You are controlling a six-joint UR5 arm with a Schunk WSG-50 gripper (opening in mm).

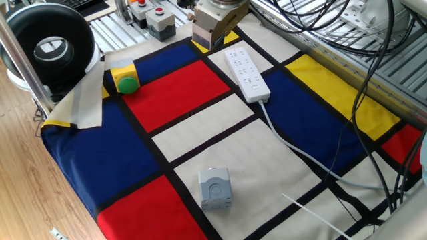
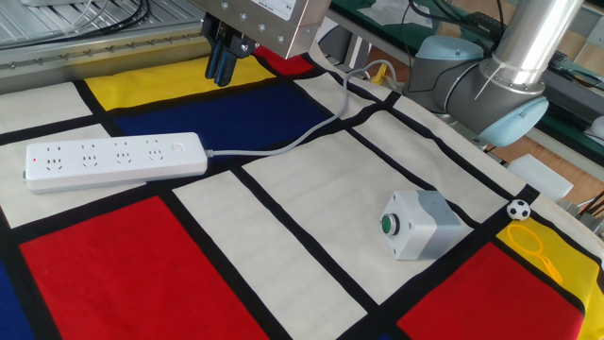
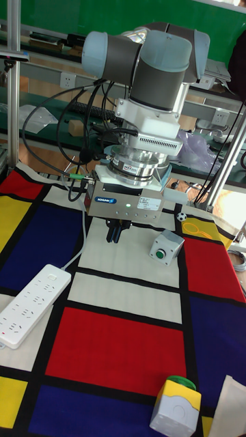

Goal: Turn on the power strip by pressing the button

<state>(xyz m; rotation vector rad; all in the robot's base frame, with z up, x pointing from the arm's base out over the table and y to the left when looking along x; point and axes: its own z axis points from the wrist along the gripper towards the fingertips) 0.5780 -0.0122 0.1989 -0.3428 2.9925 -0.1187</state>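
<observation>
**Pincer above the counter, off the strip**

I see my pincer (image 2: 222, 68) hanging above the patterned counter (image 2: 283, 236), touching nothing. Its dark fingers (image 3: 115, 233) sit side by side, but I cannot tell whether they meet. The power strip (image 2: 113, 160) lies flat below the pincer and off to one side, well apart from the fingertips. The button (image 2: 176, 147) sits at the strip's cable end, the end nearer the pincer.

Wood floor (image 1: 27, 173) beside the table — green wall (image 3: 82, 15) behind.
</observation>
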